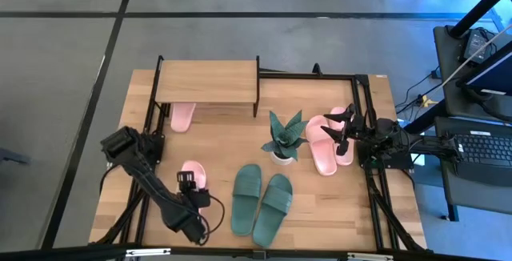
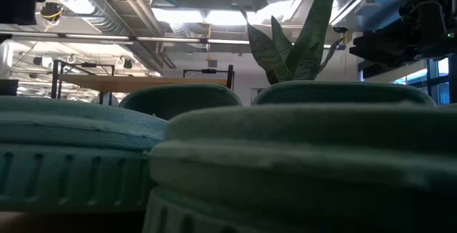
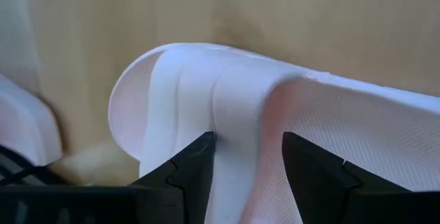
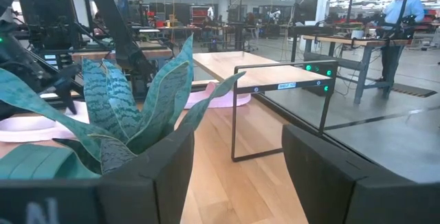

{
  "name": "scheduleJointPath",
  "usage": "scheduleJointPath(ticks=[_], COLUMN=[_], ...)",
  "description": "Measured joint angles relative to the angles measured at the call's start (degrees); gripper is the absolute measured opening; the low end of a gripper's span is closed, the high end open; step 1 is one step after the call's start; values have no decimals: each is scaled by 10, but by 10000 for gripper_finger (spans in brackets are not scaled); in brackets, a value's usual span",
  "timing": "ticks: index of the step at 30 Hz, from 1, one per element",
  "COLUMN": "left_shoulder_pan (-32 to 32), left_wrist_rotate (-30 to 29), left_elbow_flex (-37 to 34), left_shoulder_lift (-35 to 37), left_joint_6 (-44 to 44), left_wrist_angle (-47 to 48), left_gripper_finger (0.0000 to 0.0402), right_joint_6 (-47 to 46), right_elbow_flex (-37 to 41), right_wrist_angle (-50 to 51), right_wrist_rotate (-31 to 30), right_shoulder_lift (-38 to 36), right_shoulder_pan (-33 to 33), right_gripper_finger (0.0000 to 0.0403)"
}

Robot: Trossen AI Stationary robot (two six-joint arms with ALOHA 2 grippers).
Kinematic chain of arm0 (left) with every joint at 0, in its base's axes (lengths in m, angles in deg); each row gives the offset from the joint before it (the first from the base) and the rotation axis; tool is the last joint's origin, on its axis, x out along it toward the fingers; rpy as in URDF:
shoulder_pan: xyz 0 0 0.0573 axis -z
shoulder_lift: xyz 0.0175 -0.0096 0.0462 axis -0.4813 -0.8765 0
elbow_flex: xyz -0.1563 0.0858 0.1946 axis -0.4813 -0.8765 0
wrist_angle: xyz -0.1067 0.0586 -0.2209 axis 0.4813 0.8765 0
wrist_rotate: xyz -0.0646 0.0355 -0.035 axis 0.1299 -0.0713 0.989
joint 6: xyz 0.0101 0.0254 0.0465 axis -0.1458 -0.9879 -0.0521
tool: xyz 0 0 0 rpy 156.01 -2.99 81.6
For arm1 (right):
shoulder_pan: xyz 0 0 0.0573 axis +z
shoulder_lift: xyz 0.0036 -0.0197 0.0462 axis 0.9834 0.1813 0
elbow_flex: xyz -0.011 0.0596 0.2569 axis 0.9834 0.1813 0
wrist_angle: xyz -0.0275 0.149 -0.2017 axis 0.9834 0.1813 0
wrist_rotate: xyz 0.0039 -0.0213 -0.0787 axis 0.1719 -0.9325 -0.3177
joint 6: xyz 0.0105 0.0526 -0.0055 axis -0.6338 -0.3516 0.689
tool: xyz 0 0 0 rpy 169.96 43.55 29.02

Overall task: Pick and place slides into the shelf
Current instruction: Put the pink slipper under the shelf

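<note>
Slides by my left gripper (image 1: 186, 179): pale pink slide (image 1: 193, 174), strap finely textured up close.
Front slides: dark green pair (image 1: 262, 201), ribbed along the sole edge.
Right-side slides: pale pink pair (image 1: 330, 142).
Shelf (image 1: 206, 82): light wood top, thin black legs; one pale pink slide (image 1: 182, 116) under it.
Plant (image 1: 284, 135): green leaves banded darker, white pot.
Table (image 1: 336, 205): light wood grain.
Arms: I see both dark, near black.

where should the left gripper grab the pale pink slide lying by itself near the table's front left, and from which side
Best by the wide arched strap of the pale pink slide, coming from above. The sandal lies flat, sole down, so the strap is the one raised part that fingers can pinch, one on each face. The left gripper already straddles the strap this way, not yet gripping it. The right gripper waits open.
</note>
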Motion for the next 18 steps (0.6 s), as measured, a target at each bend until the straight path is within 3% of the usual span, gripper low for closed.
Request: scheduleJointPath(ticks=[10, 18], left_shoulder_pan=[-15, -18], left_wrist_rotate=[4, -8], left_elbow_flex=[0, -1], left_shoulder_lift=[0, 0], left_joint_6=[-2, -3], left_wrist_angle=[14, 46], left_gripper_finger=[160, 84], right_joint_6=[0, 0], right_elbow_flex=[0, 0], right_wrist_angle=[0, 0], right_wrist_rotate=[0, 0], right_shoulder_lift=[0, 0], right_shoulder_pan=[0, 0], right_gripper_finger=[221, 221])
